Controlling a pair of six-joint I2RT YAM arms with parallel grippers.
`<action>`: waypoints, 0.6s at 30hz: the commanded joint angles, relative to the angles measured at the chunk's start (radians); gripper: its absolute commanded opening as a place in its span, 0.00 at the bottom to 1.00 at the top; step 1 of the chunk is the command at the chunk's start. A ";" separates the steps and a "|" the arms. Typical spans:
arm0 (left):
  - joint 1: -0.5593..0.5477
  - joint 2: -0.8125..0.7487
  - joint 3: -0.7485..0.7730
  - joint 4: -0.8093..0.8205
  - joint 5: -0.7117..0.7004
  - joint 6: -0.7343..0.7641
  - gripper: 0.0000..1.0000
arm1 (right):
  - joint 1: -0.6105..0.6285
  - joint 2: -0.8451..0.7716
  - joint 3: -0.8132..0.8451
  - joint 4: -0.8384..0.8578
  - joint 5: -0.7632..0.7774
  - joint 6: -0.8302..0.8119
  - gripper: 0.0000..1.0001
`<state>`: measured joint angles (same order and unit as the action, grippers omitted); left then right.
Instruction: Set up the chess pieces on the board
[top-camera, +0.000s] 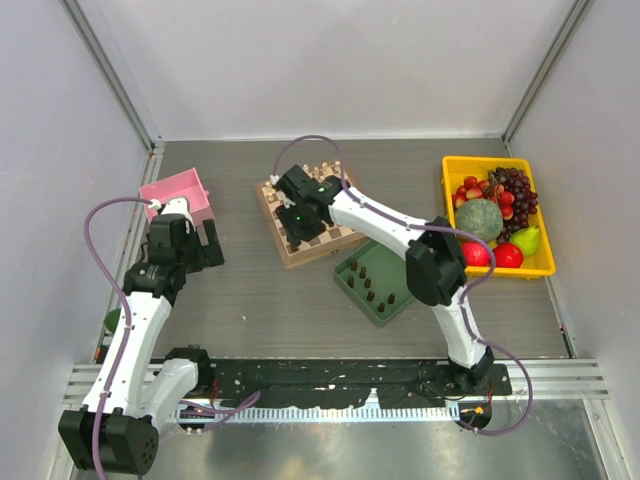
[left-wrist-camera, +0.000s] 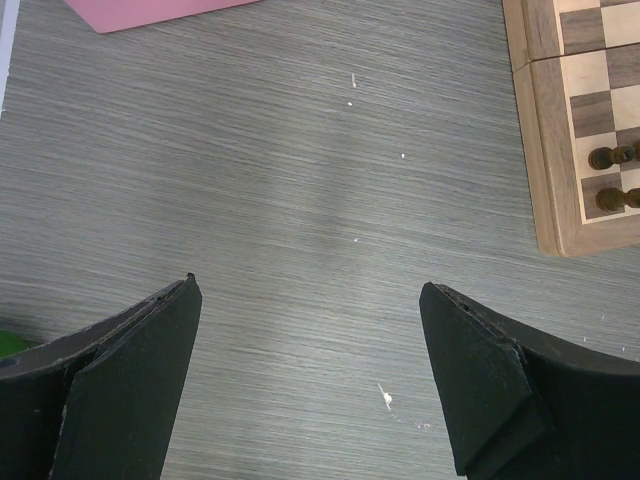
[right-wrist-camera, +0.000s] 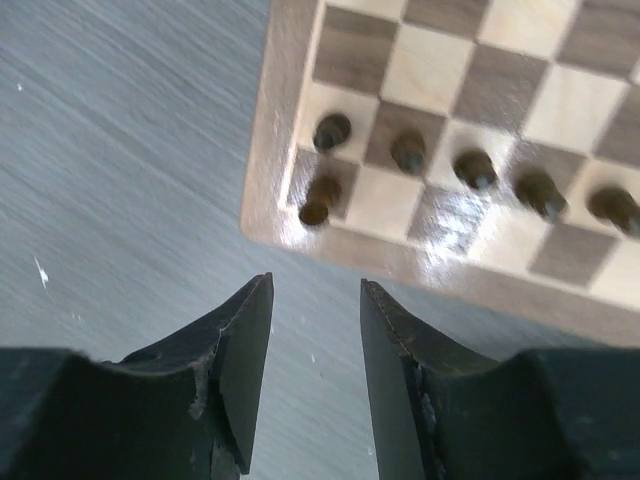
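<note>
The board (top-camera: 335, 235) lies at mid-table. Several dark brown chess pieces (right-wrist-camera: 408, 152) stand in its two rows by the near-left corner, and some also show in the left wrist view (left-wrist-camera: 600, 158). More dark chess pieces (top-camera: 368, 284) stand in a green tray (top-camera: 345, 268) to the board's near right. My right gripper (top-camera: 292, 228) hovers over that board corner. In its wrist view the right gripper (right-wrist-camera: 315, 284) is open and empty, over the table just off the board's edge (right-wrist-camera: 280, 120). My left gripper (top-camera: 200, 250) is wide open and empty over bare table left of the board (left-wrist-camera: 545, 150); its wrist view shows it too (left-wrist-camera: 310, 285).
A pink box (top-camera: 182, 194) sits at the far left, and its edge shows in the left wrist view (left-wrist-camera: 150, 10). A yellow bin (top-camera: 450, 190) of fruit stands at the right. Pale cream pieces (top-camera: 322, 170) line the board's far edge. White walls enclose the table.
</note>
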<state>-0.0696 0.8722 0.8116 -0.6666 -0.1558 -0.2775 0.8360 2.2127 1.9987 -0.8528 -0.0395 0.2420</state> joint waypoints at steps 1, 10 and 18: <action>0.005 -0.002 0.035 0.002 0.007 0.011 0.99 | -0.017 -0.261 -0.136 0.052 0.096 -0.007 0.47; 0.007 0.002 0.038 0.001 0.006 0.011 0.99 | -0.100 -0.548 -0.546 0.141 0.159 0.039 0.47; 0.007 0.007 0.038 -0.001 0.004 0.009 0.99 | -0.173 -0.595 -0.702 0.184 0.118 0.057 0.47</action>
<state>-0.0696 0.8761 0.8116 -0.6678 -0.1558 -0.2775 0.6796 1.6318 1.3277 -0.7227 0.0864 0.2760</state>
